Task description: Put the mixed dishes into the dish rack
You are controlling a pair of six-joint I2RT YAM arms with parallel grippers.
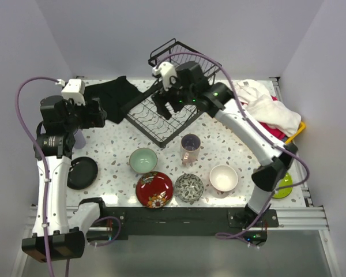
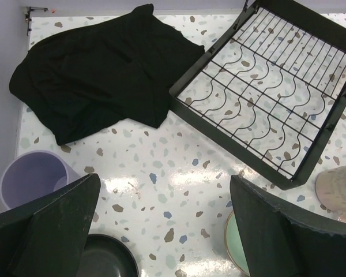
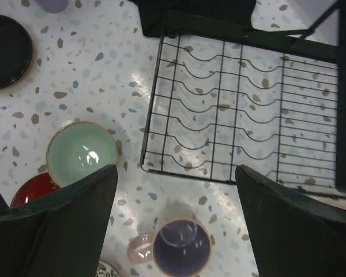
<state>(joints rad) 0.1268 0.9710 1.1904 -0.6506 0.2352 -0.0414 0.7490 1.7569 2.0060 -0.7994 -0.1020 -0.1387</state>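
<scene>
The black wire dish rack (image 1: pixel 161 118) stands at the back middle, with its raised basket (image 1: pixel 181 57) behind it; its lower grid holds no dishes. My right gripper (image 1: pixel 168 105) hovers open and empty over the rack's near edge. In the right wrist view (image 3: pixel 176 216) the pinkish mug (image 3: pixel 180 249) stands upright below it, with the pale green bowl (image 3: pixel 81 153) to its left. My left gripper (image 1: pixel 101 112) is open and empty, high over the table left of the rack (image 2: pixel 271 98). Below it are the lavender mug (image 2: pixel 30 179) and the black plate (image 2: pixel 104 261).
In front of the rack are the pale green bowl (image 1: pixel 143 160), red floral bowl (image 1: pixel 154 188), patterned bowl (image 1: pixel 189 187), white-inside bowl (image 1: pixel 223 178) and pinkish mug (image 1: pixel 190 147). The black plate (image 1: pixel 82 172) lies left, the lime plate (image 1: pixel 285 186) far right. A black cloth (image 1: pixel 112 95) lies back left. A yellow tray (image 1: pixel 298 131) holds a white cloth and a red cloth.
</scene>
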